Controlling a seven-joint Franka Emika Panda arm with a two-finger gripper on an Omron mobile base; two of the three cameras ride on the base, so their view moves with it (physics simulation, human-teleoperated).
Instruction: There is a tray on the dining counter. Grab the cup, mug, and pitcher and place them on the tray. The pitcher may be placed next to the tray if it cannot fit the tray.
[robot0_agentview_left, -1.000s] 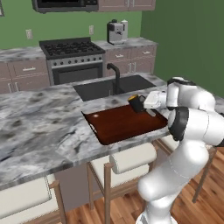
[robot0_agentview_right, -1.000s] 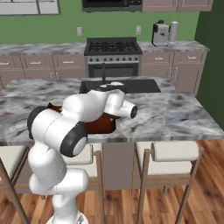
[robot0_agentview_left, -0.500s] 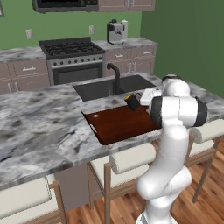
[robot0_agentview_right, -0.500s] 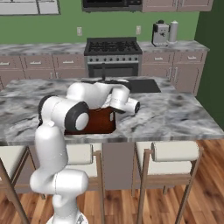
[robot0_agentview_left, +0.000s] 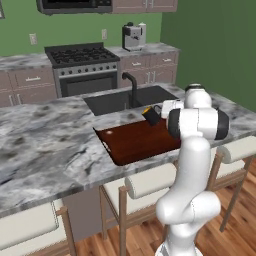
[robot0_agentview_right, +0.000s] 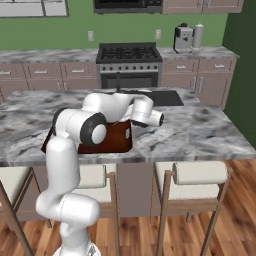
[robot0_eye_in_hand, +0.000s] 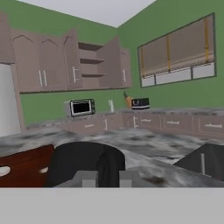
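Mug (robot0_agentview_left: 151, 116) unlabelled, tilted over tray (robot0_agentview_left: 130, 145) on dining counter (robot0_agentview_left: 45, 145).

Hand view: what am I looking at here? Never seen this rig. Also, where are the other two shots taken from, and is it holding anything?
The machine is a white robot arm on a driving base, rendered in a simulated kitchen. Two pictures come from cameras on the base, behind the arm to its left and right, looking over the marbled dining counter. The third camera sits on the hand and looks along the gripper.

On the counter lie a dark reddish-brown tray and a black sink basin. A black mug with an orange inside sits tilted at the tray's far right corner. In the hand view its handle stands right between the finger tips. Whether they grip it, I cannot tell.
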